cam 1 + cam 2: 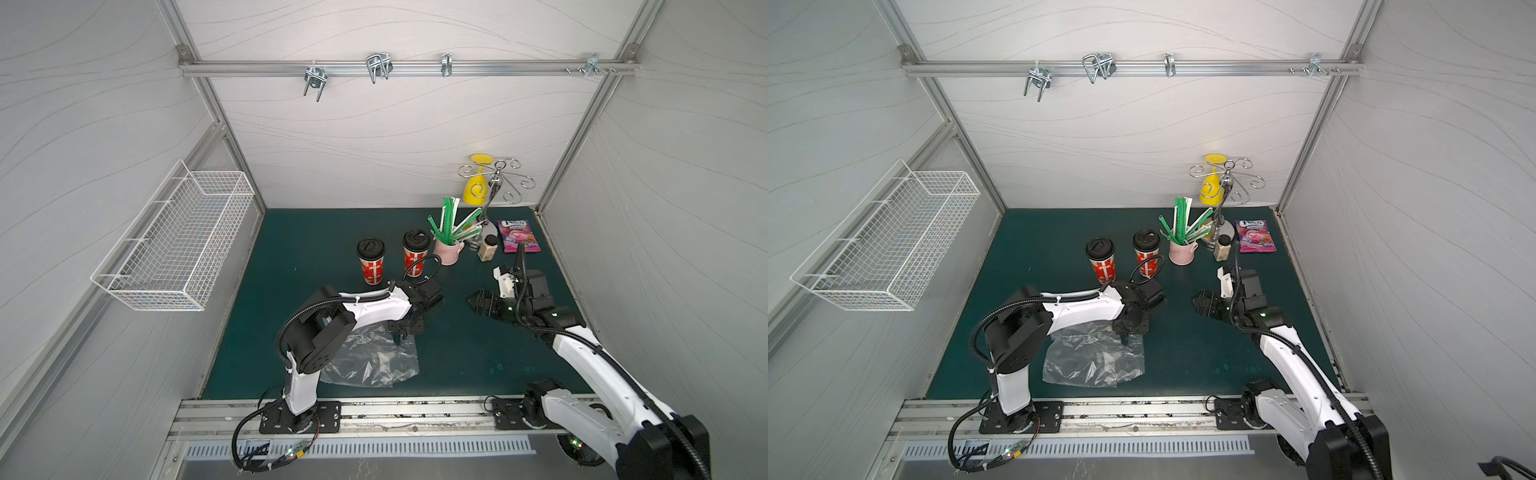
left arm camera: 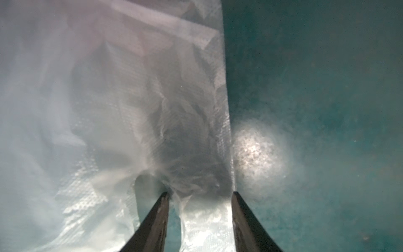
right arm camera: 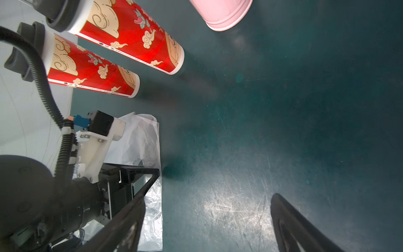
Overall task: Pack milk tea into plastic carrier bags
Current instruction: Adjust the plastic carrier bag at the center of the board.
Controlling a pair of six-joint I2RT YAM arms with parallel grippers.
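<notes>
Clear crinkled plastic carrier bag (image 1: pixel 370 361), flat on green tabletop (image 1: pixel 311 249), front left.
Left claw (image 2: pixel 199 193) apart, straddling bag's edge; right claw (image 3: pixel 216 184) wide apart, empty; red black-lidded paper cup (image 1: pixel 371 262) and twin (image 1: pixel 415 253) upright behind.

We note the right gripper (image 3: pixel 217 183) with jaws wide apart over the green mat (image 3: pixel 283 109). One red, black-lidded milk tea cup (image 3: pixel 130 32) stands just beside a second cup (image 3: pixel 91 72), near a pink mug (image 3: pixel 226 15). The left arm (image 3: pixel 96 139) overlaps the crinkled clear plastic bag (image 3: pixel 144 135).

Overhead stereo pair; wrist cameras close above mat (image 2: pixel 327 65).
</notes>
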